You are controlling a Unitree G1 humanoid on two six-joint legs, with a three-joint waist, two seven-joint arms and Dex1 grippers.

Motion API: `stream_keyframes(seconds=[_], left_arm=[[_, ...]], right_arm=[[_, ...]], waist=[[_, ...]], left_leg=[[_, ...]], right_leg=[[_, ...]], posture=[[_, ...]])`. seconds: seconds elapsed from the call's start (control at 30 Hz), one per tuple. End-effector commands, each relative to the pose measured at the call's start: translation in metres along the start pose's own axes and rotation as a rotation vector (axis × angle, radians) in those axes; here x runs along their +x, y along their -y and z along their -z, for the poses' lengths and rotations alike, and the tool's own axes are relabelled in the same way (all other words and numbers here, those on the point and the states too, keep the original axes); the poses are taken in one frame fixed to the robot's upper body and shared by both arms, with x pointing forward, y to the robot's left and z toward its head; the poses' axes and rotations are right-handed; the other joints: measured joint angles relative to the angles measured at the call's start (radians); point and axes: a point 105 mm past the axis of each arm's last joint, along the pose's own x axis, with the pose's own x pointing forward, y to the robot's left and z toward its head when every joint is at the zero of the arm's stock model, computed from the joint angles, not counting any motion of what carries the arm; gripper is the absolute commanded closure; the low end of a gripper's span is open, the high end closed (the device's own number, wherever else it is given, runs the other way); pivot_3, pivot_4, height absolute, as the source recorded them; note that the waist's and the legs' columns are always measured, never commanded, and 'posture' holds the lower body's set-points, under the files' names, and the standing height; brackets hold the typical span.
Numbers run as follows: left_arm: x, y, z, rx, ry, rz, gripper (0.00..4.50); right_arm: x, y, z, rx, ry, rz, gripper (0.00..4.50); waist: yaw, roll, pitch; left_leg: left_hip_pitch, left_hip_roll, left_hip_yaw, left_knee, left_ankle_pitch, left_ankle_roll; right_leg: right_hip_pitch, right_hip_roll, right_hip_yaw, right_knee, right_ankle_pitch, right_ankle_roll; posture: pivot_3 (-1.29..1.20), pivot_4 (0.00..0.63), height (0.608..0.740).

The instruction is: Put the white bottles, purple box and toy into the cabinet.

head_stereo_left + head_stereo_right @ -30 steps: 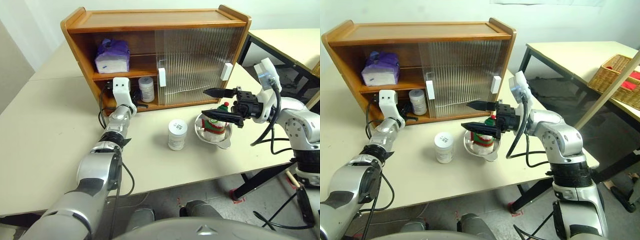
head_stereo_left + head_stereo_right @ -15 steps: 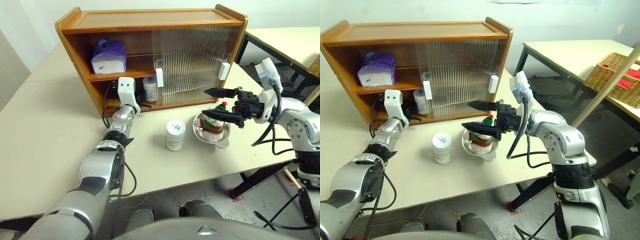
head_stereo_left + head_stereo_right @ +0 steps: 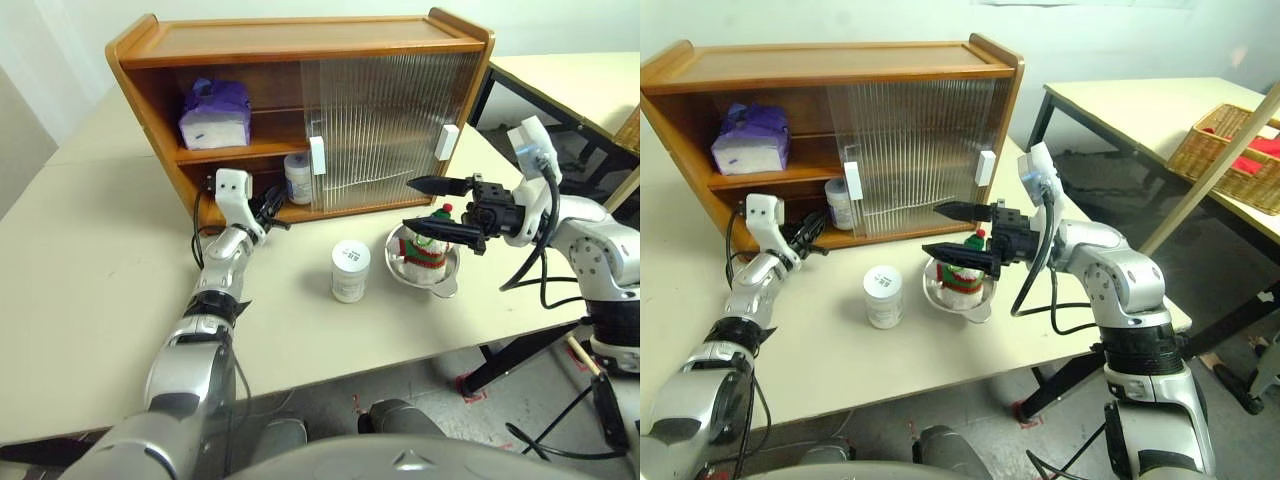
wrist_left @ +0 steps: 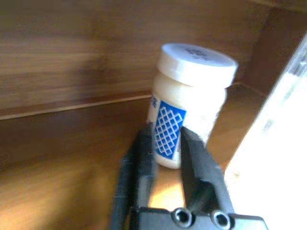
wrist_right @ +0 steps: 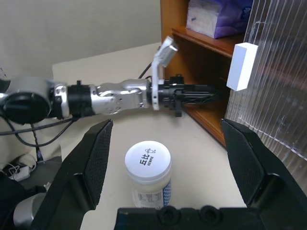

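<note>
One white bottle (image 3: 297,178) stands on the cabinet's (image 3: 300,40) lower shelf, beside the edge of the ribbed sliding door (image 3: 385,130). My left gripper (image 3: 278,212) sits just short of it at the shelf's front. In the left wrist view its fingers (image 4: 144,148) are slightly parted, so it is open, with that bottle (image 4: 192,91) beyond the tips. A second white bottle (image 3: 350,270) stands on the table. The purple box (image 3: 214,114) lies on the upper shelf. The toy (image 3: 430,250) sits in a steel bowl (image 3: 447,283), under my wide-open right gripper (image 3: 410,205).
The sliding doors cover the cabinet's right half and its left half stands open. To the right is another table with a wicker basket (image 3: 1230,150). Bare tabletop stretches left of my left arm and in front of the standing bottle.
My left gripper has shifted slightly at the front of the lower shelf, with the white bottle still standing there. The right gripper has kept still over the bowl.
</note>
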Motion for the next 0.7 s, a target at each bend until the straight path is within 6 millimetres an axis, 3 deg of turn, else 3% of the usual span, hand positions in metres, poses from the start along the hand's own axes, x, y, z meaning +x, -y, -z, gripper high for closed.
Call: stream_keyframes(seconds=[0.03,0.23,0.37,0.7], left_arm=[[-0.024,0.017,-0.014,0.025,0.039,0.175,2.2],[-0.073,0.045,-0.014,0.013,-0.04,0.508,0.04],[-0.093,0.058,-0.006,0.051,-0.103,0.643,0.01],[-0.107,0.08,0.01,0.045,-0.178,0.805,0.01]], right_arm=[[0.002,0.001,-0.003,-0.017,0.002,-0.014,0.0],[0.003,0.002,-0.003,-0.017,0.003,-0.02,0.0],[0.003,0.002,-0.004,-0.02,0.005,-0.022,0.0],[0.002,0.001,-0.004,-0.022,0.004,-0.021,0.0]], waist=[[-0.001,0.0,0.0],[0.009,0.001,-0.001],[0.024,0.004,-0.002],[0.028,0.006,-0.002]], left_leg=[[0.0,0.0,0.0,0.0,0.0,0.0],[-0.002,0.001,0.001,-0.001,-0.002,-0.002],[-0.005,0.002,0.001,0.0,-0.003,-0.003],[-0.008,0.006,-0.009,-0.001,-0.003,-0.004]], right_leg=[[0.0,0.0,0.0,0.0,0.0,0.0],[-0.005,0.0,0.0,0.002,-0.001,-0.003],[-0.008,0.0,0.0,0.003,-0.001,-0.006],[-0.015,-0.002,0.004,0.004,0.002,-0.014]], posture=[[-0.11,0.0,0.74],[-0.1,0.0,0.74],[-0.1,0.0,0.74],[-0.11,0.0,0.74]])
